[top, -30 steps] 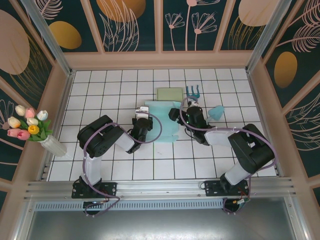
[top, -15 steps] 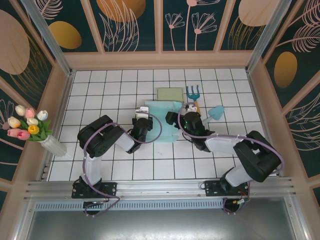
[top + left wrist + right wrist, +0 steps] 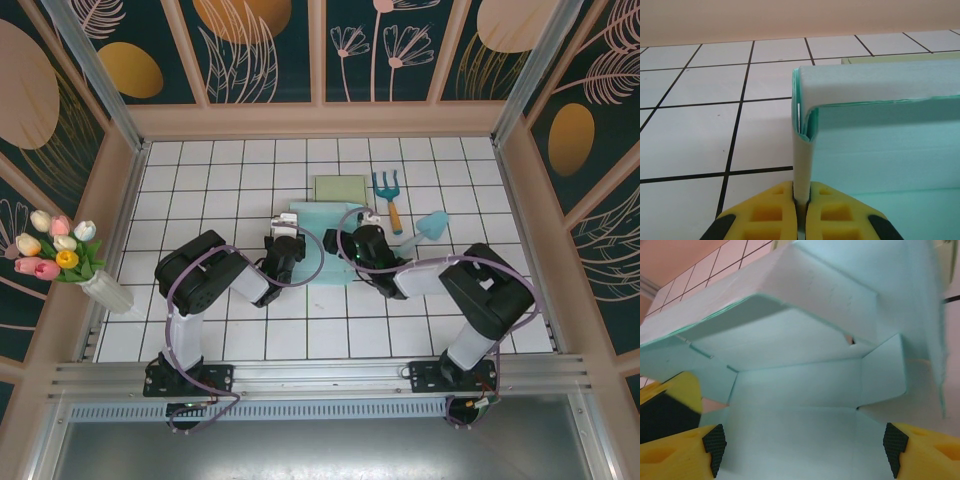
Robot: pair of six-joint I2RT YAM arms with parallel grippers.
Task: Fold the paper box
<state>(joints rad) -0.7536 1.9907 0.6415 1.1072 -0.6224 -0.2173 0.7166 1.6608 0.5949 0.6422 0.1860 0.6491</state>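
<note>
At the far left, a vase of tulips (image 3: 62,258) stands by the wall of the white-tiled worktop (image 3: 200,170). The left end effector (image 3: 284,243) is clamped on a thin upright flap at the left edge of the paper box (image 3: 322,228); in the left wrist view its yellow fingers (image 3: 767,212) press together on that flap. The pale teal paper box lies half-folded near the worktop's middle, between the two arms. The right end effector (image 3: 345,242) is at the box's right side, its fingers (image 3: 670,450) wide apart with the box's floor panel between them. Behind the box lies a green pad (image 3: 340,187). Further right are a small garden rake (image 3: 388,192) and a teal scoop (image 3: 431,225).
</note>
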